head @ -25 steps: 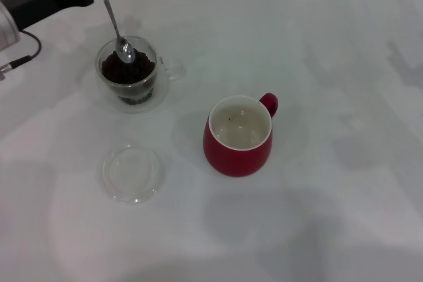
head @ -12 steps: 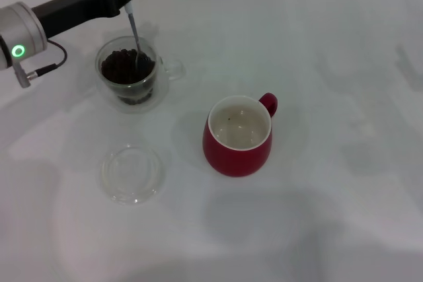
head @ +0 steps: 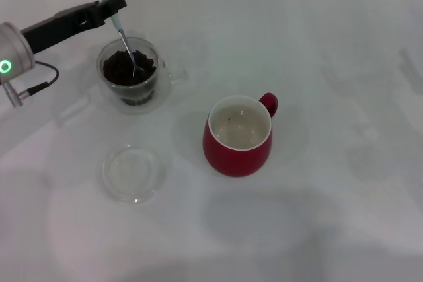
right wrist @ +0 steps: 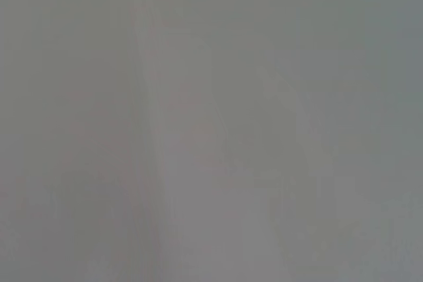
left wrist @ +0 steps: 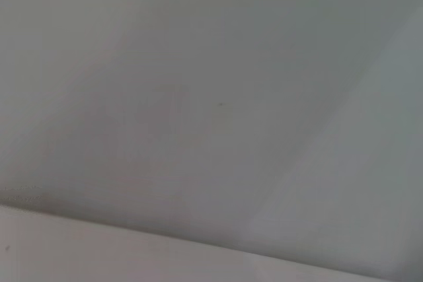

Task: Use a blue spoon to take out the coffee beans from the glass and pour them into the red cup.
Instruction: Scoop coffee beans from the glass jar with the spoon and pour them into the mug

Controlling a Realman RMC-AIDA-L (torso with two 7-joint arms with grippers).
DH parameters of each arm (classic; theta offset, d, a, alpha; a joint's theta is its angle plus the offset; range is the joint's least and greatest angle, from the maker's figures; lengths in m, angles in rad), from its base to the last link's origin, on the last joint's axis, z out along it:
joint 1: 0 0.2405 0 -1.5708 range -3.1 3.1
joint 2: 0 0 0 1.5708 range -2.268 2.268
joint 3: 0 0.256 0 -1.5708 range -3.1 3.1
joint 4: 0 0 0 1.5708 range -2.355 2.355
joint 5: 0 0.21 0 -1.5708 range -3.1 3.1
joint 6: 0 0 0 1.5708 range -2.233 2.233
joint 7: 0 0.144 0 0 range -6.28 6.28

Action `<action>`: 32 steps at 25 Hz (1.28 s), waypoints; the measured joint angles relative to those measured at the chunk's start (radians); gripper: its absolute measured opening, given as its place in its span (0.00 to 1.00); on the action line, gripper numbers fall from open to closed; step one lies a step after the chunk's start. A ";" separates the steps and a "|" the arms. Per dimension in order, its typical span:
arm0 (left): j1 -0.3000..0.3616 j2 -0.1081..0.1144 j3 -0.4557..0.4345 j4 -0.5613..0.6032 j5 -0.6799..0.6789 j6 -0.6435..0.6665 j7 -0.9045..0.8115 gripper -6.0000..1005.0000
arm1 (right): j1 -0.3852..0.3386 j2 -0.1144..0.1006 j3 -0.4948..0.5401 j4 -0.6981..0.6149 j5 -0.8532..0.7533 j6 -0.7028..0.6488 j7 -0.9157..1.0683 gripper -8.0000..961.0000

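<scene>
Head view, item 1: left gripper, black, upper left of the frame, closed on the pale-blue handle of the blue spoon, a small teaspoon with a metal neck and bowl. The spoon hangs steeply, bowl down in the glass, a hold that seems meant for digging under the beans.

Item 2: small clear double-walled glass, upper left, just below the gripper, its clear side handle toward frame right. It holds a heap of dark brown coffee beans; the spoon's bowl is sunk among them, so whether it is loaded cannot be told.

Item 3: rounded deep-red cup with a cream-white inside, centre of the frame, well apart from the glass, mouth up and handle toward upper right. It appears placed as the open receiver; only 1 or 2 dark specks show inside.

Item 4: flat clear round glass dish, lower left, below the glass, lying apart on the white table.

Left wrist view: plain pale surface only; no fingers or task items appear.

Right wrist view: plain grey surface only; the right gripper is out of sight.
</scene>
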 joint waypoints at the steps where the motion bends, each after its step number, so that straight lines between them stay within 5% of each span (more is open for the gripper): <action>1: 0.005 0.000 0.000 0.000 0.000 0.000 -0.013 0.14 | 0.000 0.000 0.000 0.000 0.000 -0.003 0.000 0.86; 32: 0.200 0.013 -0.003 -0.003 -0.273 0.249 -0.152 0.14 | -0.005 -0.005 0.000 0.000 -0.005 -0.063 0.006 0.86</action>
